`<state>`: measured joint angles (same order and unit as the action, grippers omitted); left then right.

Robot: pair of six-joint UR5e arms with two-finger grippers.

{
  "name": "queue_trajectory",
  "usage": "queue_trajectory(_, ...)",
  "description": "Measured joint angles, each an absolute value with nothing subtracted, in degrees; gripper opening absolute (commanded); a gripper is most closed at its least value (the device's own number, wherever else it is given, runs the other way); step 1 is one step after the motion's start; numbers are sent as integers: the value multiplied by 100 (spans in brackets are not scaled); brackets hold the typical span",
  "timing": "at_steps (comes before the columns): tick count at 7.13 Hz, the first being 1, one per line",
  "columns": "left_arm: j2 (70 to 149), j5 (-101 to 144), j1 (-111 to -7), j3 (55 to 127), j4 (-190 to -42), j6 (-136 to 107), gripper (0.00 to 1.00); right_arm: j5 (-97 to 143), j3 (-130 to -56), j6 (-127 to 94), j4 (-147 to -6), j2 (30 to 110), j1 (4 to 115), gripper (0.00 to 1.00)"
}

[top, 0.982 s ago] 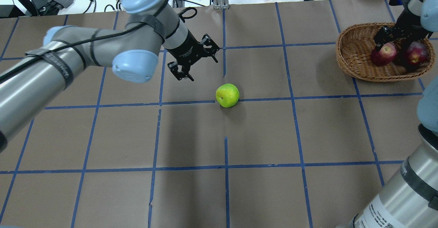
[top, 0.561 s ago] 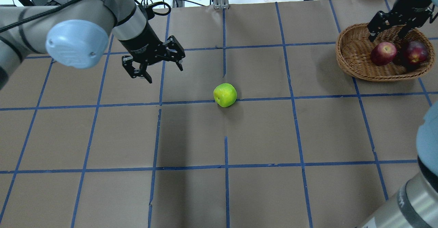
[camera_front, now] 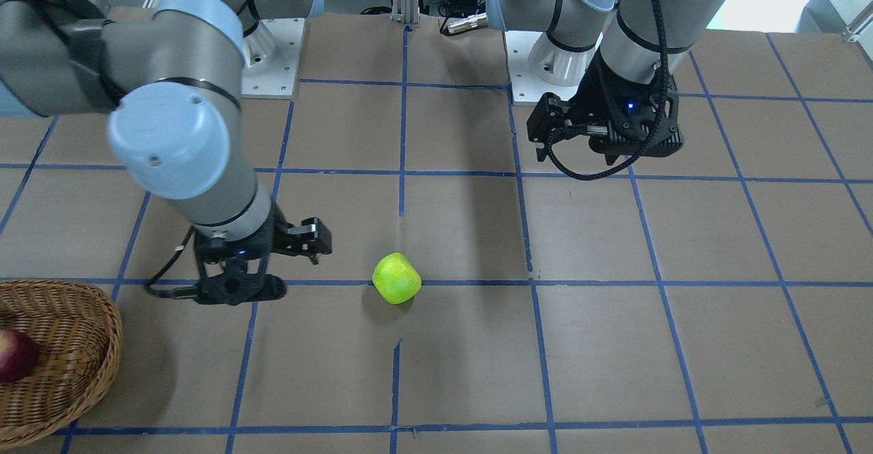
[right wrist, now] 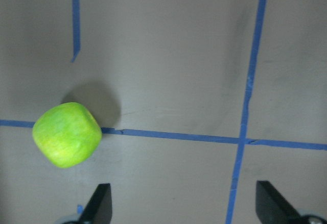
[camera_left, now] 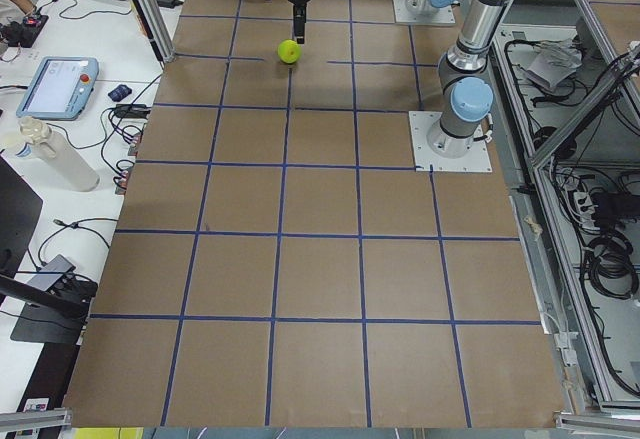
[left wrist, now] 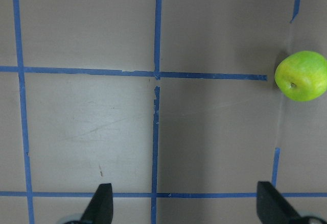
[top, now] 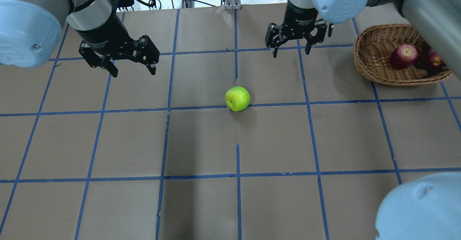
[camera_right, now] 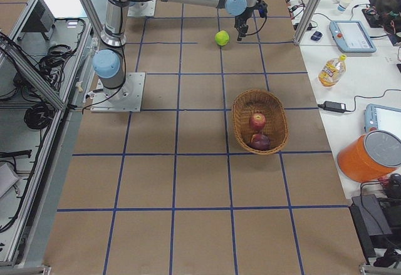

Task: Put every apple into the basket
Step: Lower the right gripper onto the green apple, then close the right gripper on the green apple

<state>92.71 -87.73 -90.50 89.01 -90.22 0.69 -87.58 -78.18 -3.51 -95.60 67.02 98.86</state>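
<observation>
Basket (top: 374, 45) is where the fruit goes. Right gripper (top: 291, 52) hangs near it, fingers wide, empty (ready, I think, for the last apple). Left gripper (top: 133, 73), wide too, is farther off. Red apple (top: 404, 56) and dark apple (top: 434, 61) lie inside it; green apple (top: 237, 98) sits well outside.

Brown-papered table (top: 108, 142) with blue tape grid, green apple (top: 237, 98) mid-table, wicker basket (top: 367, 58) near its right end.
</observation>
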Motion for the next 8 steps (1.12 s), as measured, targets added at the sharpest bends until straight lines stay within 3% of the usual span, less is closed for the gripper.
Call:
queue_trajectory(5,9109,-8834,-9028,8850,-9333,248,100,-8750,-8904,-240,-11072,6536,10798,100)
queue_trajectory(8,9071,-9229,-9033,8873,-9317,122,100,-8690,-9056,544,-11727,6192,10994,100)
